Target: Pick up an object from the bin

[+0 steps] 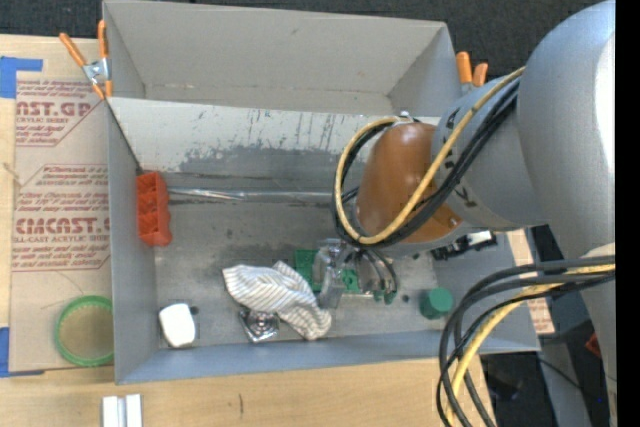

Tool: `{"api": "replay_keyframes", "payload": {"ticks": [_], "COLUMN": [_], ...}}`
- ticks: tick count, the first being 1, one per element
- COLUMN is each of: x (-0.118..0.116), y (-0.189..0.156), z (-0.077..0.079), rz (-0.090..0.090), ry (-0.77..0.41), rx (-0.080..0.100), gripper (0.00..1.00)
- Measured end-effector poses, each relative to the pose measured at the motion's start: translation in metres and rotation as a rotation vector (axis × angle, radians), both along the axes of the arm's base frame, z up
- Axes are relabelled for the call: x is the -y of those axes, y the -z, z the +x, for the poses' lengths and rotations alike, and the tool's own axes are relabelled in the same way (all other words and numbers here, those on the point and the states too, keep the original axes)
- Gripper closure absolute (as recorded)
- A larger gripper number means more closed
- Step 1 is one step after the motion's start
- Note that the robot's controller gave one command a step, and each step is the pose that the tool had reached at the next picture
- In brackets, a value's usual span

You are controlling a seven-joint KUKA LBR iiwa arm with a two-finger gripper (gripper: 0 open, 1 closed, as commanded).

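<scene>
Gripper low at green piece, touching striped cloth, near side of bin; probably pre-grasp. Spread or pinching: cannot tell.

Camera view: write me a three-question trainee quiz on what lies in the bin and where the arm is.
1. True or false: the orange block lies by the left wall of the bin, as this view shows it.
2. Fill in: in this view, the white lump lies to the ____ of the striped cloth.
3. Which thing is nearest the gripper?
A) the orange block
B) the green flat piece
C) the white lump

Key: 1 true; 2 left; 3 B.
</scene>
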State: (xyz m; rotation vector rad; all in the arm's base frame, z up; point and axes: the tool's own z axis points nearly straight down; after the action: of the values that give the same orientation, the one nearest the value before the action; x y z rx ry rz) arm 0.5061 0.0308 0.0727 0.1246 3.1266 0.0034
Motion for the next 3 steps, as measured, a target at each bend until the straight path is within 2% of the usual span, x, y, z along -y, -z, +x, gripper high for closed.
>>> {"api": "replay_keyframes", "payload": {"ticks": [3], "x": [0.000], "y": [-0.023], "z": [-0.003], "rz": [0.000], "ry": [0.000], "rx": [-0.010], "gripper": [1.00]}}
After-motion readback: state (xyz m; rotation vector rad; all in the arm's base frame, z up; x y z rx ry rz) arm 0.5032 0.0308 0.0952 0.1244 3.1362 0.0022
